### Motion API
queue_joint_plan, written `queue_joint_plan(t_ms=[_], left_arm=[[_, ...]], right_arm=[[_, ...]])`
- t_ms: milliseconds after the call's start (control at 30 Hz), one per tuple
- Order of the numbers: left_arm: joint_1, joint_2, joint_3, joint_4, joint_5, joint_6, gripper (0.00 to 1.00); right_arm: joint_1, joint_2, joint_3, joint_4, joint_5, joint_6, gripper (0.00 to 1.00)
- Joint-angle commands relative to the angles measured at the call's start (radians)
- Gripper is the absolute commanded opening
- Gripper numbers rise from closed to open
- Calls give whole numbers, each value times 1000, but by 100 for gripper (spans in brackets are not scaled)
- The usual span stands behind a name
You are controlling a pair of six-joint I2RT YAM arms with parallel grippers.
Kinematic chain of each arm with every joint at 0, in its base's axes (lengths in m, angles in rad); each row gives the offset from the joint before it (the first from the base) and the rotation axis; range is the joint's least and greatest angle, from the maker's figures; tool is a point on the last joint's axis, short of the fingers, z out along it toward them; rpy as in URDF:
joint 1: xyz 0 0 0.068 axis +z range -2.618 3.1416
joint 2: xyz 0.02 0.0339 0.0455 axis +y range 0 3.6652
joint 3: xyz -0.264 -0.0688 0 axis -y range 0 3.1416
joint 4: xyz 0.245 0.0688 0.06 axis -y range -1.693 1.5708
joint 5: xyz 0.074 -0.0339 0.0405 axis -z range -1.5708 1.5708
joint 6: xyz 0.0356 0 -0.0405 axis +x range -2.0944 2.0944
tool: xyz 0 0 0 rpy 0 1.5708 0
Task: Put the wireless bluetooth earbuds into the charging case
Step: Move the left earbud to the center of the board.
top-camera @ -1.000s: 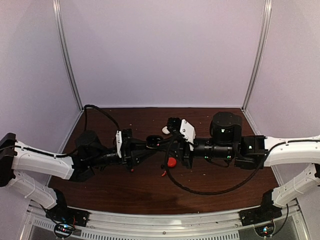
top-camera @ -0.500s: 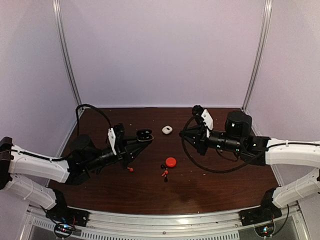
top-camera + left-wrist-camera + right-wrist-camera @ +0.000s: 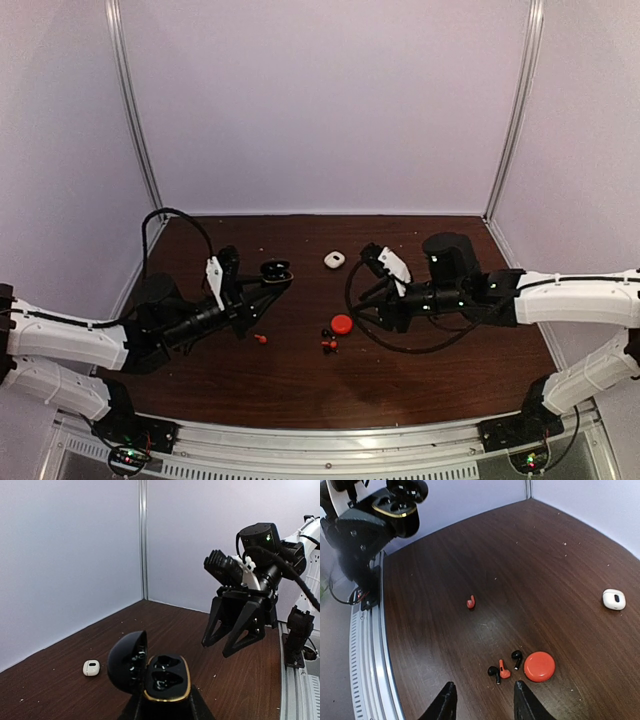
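Pale lilac walls, dark wooden table

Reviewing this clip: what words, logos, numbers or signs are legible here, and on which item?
No text can be read in any view.
Open black gold-rimmed charging case: no lettering visible.
Small white pebble-shaped case: one dark mark, too small to read.
Round red case: plain, no marking visible.

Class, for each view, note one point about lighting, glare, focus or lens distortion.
Top external: even light, a sheen on the table near the front, and the earbuds beside the red case barely resolved. Left wrist: the open black case is dark inside, its wells hard to read. Right wrist: the wide lens bows the metal rail, yet the earbuds look sharp.
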Motion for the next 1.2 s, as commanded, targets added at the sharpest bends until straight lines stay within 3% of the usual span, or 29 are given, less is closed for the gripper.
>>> queue_joint_plan(t_ms=[0,67,167,267,300,367,533,900,1167], left_arm=[[9,-67,-17,-25,11,-31,0],[9,-105,-63,23,113,-18,0],[7,-140,-108,101,404,61,0],[-47,-132,-18,-151,542,254,0],[-99,-135,14,-283,529,332,0],[-164,-144,47,-391,491,424,0],[-246,-206,44,-523,414,499,0],[-266,-270,53,-594,416,556,0],[-238,-336,7,-503,336,432,0]], right_arm=[[57,120,135,-252,5,-57,39],[70,151,153,-289,26,-93,39],[64,158,133,-247,15,-98,40],[40,155,103,-167,-55,-86,41],[32,157,101,-162,-68,-90,41],[26,165,102,-176,-79,-113,41],[25,154,79,-195,-89,-125,41],[65,226,138,-301,10,-167,40],[83,400,348,-494,96,-211,39]])
